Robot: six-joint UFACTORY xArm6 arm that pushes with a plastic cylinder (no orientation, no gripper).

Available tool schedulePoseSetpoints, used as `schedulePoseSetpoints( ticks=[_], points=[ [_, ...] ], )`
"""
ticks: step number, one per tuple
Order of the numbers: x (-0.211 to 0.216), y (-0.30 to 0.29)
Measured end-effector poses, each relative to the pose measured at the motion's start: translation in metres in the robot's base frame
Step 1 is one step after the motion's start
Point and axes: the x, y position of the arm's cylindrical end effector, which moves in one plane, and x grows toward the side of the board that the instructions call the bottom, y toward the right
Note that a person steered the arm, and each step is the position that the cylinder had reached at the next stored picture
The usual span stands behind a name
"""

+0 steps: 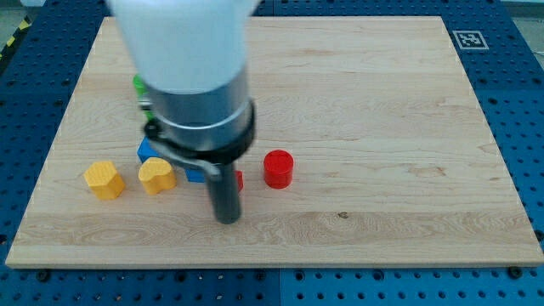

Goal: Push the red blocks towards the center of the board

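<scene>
A: Illumination status?
B: Bright, even, diffuse. Board (365, 110) shows no glare.
A: Focus?
B: Blocks sharp. Near arm housing (183, 42) overexposed, soft-edged. Shadows faint, short.

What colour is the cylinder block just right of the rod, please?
Red: the cylinder block, clearest in the camera view.

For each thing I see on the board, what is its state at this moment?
My tip: down near the board, just beside a partly hidden red block.
Red cylinder: upright, free, right of the rod.
Second red block: mostly hidden behind the rod.
Two yellow blocks: apart, untouched.
Blue blocks: partly hidden.
Green block: mostly hidden.
</scene>
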Motion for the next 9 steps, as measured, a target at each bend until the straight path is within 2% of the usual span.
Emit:
schedulePoseSetpoints(
  ticks=[1,2,3,4,5,6,7,9],
  points=[
    [0.001,0.027],
    [0.031,0.0],
    [0.009,-0.062],
    [-0.039,-0.055],
    [-0.042,-0.049],
    [-0.019,-0.037],
    [-0.022,-0.037],
    [-0.022,-0.002]
  ],
)
